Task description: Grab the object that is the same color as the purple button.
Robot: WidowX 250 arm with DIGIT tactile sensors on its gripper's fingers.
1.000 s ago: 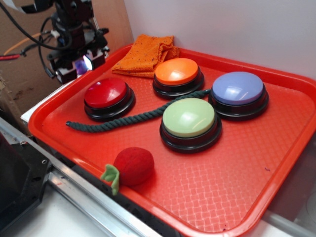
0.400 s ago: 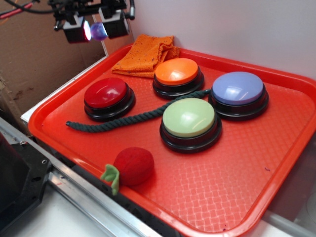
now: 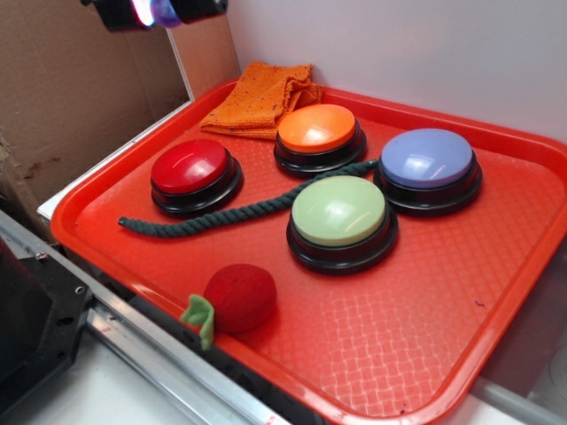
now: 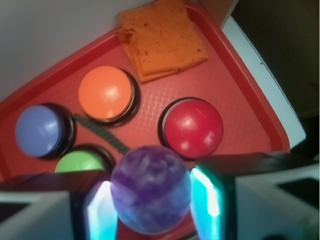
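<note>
The gripper (image 4: 150, 200) pinches the purple fuzzy ball (image 4: 150, 189) between its lit pads, high above the red tray (image 3: 372, 345). The tray sits against a white wall (image 3: 399, 44) beside brown cardboard (image 3: 71, 97), carrying the purple button (image 3: 427, 159), an orange cloth (image 3: 261, 96) and a green rope (image 3: 221, 215).

Probably a robotics lab bench: red plastic tray (image 3: 496, 354) of test props sits on an aluminium rail frame (image 3: 151, 354), w/ cardboard backing (image 3: 80, 97) and plain white wall (image 3: 399, 44).
</note>
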